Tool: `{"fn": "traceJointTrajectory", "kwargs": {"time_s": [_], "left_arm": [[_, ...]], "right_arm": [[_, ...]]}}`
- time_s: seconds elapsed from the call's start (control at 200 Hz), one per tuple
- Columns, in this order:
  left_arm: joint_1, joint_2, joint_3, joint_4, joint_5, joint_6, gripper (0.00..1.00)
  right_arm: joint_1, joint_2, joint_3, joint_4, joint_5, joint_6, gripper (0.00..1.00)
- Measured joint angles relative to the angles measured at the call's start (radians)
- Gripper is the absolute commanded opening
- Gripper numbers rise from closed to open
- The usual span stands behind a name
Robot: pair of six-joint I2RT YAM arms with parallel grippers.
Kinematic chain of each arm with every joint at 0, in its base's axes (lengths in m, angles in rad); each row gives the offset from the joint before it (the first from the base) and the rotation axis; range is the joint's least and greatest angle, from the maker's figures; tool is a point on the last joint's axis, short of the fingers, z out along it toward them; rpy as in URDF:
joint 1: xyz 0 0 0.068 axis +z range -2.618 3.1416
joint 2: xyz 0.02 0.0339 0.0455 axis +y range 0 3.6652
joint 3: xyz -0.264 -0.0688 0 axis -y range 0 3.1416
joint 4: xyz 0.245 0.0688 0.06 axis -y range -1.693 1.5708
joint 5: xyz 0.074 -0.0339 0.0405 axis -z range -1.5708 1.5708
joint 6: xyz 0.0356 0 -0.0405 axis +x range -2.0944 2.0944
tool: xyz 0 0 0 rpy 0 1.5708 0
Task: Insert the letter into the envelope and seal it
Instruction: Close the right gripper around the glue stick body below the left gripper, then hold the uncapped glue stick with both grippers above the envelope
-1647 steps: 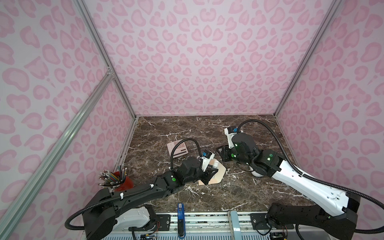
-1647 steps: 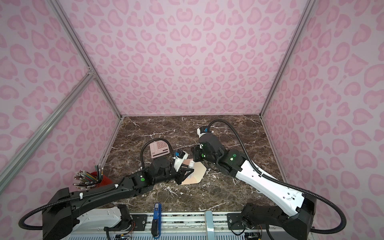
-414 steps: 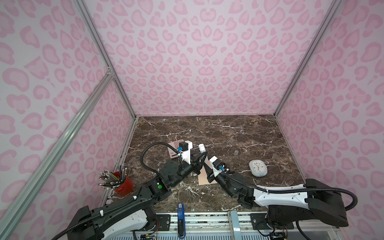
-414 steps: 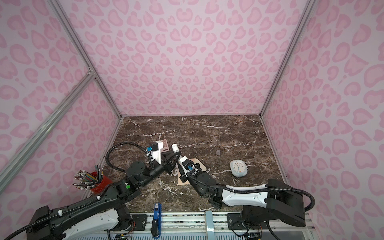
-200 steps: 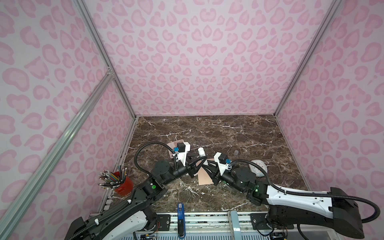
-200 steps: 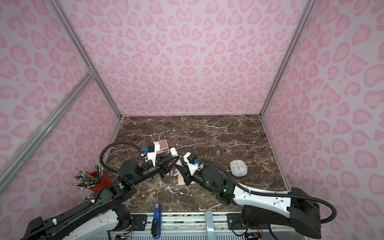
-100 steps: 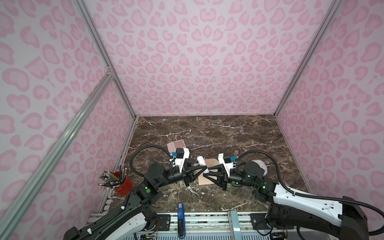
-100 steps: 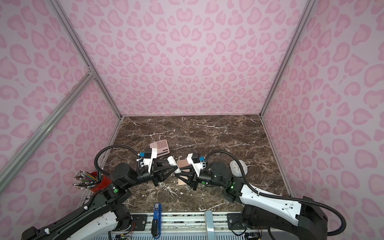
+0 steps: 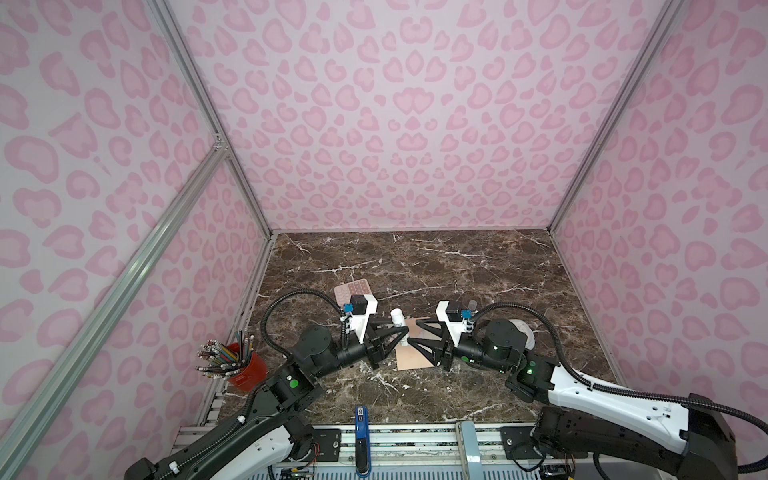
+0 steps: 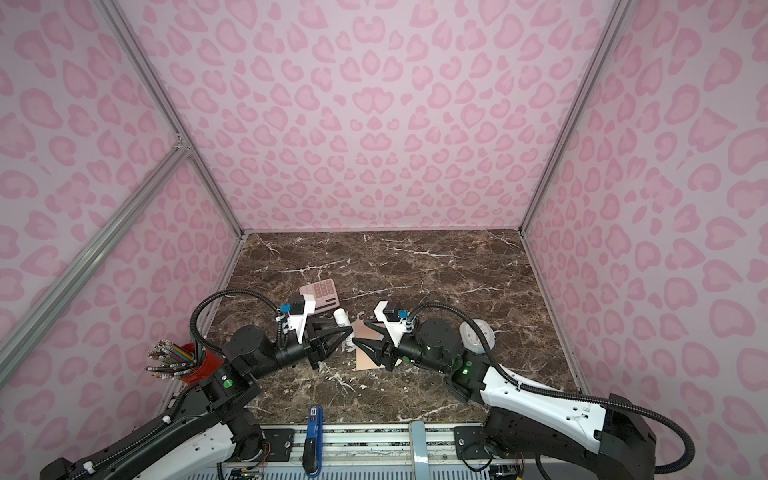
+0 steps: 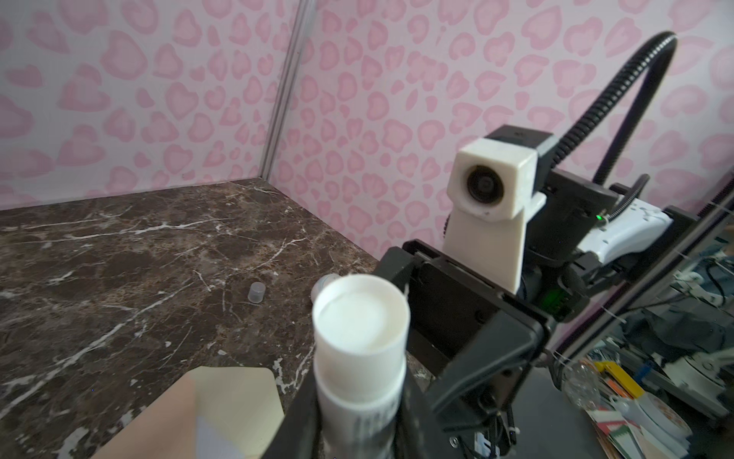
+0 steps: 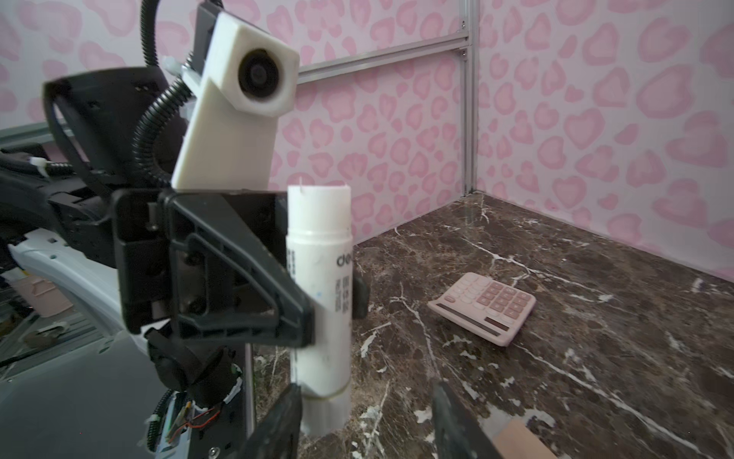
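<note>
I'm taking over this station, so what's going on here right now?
The left claw is clamped on an uncapped glue stick and holds it upright above the envelope. The envelope lies on the table with its flap open. The right claw faces the stick, jaws open around its lower end and not gripping it. The cap lies loose on the table. The flap is not yet glued down.
</note>
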Motion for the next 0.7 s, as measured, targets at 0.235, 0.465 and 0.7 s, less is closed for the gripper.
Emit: {"fn": "traceJointTrajectory", "kwargs": {"time_s": [0.235, 0.465, 0.7], "left_arm": [[-0.011, -0.006, 0.002, -0.011, -0.259, -0.018, 0.14], [-0.062, 0.04, 0.002, 0.014, -0.435, -0.054, 0.13], [-0.109, 0.087, 0.014, 0.042, -0.528, -0.071, 0.13]], "right_arm": [[0.159, 0.064, -0.074, 0.126, 0.248, -0.123, 0.58], [0.266, 0.236, -0.086, 0.388, 0.505, -0.239, 0.56], [0.277, 0.385, -0.046, 0.611, 0.653, -0.329, 0.55]]}}
